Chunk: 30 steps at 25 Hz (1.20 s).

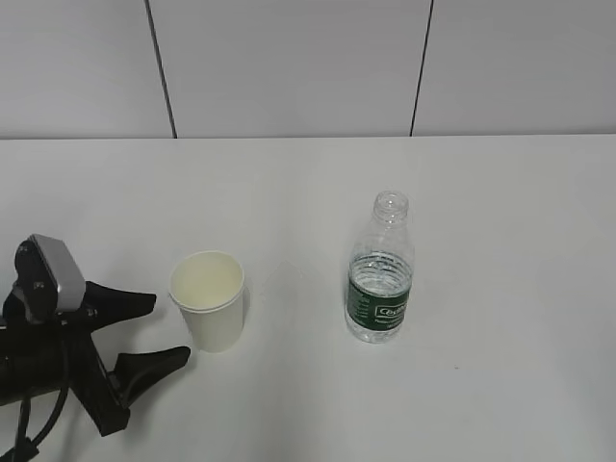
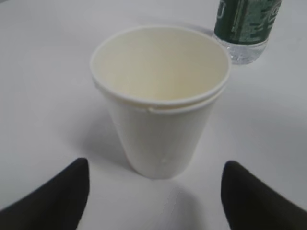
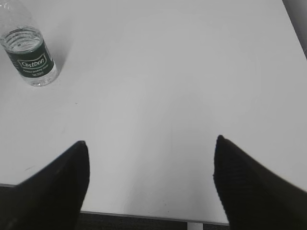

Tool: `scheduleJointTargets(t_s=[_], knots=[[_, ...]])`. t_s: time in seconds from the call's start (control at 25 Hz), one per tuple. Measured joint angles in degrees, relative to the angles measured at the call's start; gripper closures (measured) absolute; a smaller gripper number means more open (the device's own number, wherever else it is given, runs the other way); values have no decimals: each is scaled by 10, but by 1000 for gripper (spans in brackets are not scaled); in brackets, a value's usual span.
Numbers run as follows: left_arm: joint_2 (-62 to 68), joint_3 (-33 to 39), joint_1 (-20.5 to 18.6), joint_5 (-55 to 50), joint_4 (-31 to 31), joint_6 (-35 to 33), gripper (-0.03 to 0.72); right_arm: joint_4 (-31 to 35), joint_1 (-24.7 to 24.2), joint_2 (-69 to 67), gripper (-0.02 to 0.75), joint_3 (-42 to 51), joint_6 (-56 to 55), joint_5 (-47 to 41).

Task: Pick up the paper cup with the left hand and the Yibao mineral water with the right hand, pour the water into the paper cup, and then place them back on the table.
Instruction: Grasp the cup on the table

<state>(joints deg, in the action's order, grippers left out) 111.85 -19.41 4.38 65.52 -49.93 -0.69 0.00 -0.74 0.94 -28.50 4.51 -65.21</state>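
White table [image 1: 500, 241]: cup [image 1: 208, 298] upright before the left hand [image 1: 159, 332], fingers spread. Only its wrist view shows the right hand [image 3: 151, 184], spread at the table's edge, bottle [image 3: 29, 56] far off.

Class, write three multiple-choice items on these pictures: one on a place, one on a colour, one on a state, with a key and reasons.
1. In the exterior view, where does the cup stand?
A. left of the bottle
B. right of it
C. on top of it

2. What colour is the bottle's label?
A. red
B. dark green
C. yellow

3. How is the left hand?
A. shut on the cup
B. open, short of the cup
C. holding the bottle

Key: 1 A, the cup is nearer the left hand; 2 B, a green band with white lettering; 3 B, both fingers spread, table showing between them and the cup.
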Motion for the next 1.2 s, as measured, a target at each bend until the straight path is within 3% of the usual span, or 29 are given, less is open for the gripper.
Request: scheduleJointTargets(t_s=[0.24, 0.6, 0.96, 1.2], knots=[[21, -2, 0, 0, 8, -5, 77, 0, 0, 0, 146, 0, 0, 0], [21, -38, 1, 0, -1, -5, 74, 0, 0, 0, 146, 0, 0, 0], [29, -81, 68, 1, 20, -5, 74, 0, 0, 0, 146, 0, 0, 0], [70, -86, 79, 0, 44, -5, 76, 0, 0, 0, 146, 0, 0, 0]])
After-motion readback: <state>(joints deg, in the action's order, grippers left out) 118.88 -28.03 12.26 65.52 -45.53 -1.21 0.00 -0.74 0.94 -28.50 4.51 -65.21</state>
